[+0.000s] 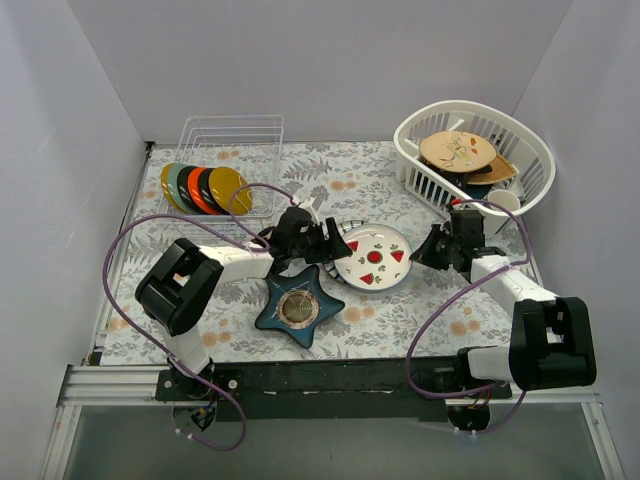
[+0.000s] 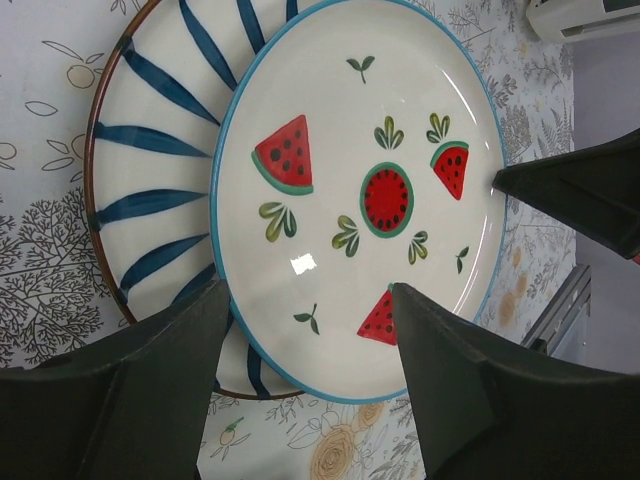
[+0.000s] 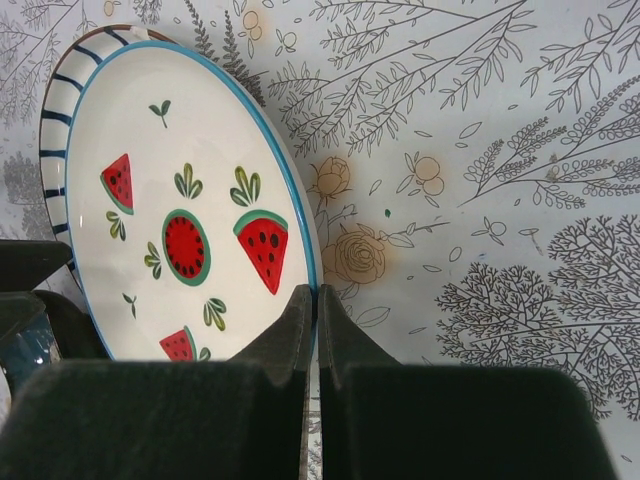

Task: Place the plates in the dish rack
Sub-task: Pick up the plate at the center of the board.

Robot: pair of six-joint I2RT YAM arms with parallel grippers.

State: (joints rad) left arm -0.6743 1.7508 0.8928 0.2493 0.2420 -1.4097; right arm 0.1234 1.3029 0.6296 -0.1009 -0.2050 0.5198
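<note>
The watermelon plate (image 1: 373,256) is lying near the tabletop's middle, on a blue-striped plate (image 2: 150,150). The left gripper (image 1: 338,243) is standing partly open at its left rim, gripping nothing. The right gripper (image 1: 425,250) is sitting closed on its right rim. The dish rack (image 1: 230,140) is standing at the far-left corner.

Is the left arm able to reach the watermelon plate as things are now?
Probably yes. The left gripper is open right at the rim of the watermelon plate, which lies uppermost on the striped plate; nothing lies between them.

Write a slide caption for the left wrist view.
Left gripper, jaws open, poised at the rim of the watermelon plate, which lies stacked on a blue-striped plate over floral cloth.
</note>
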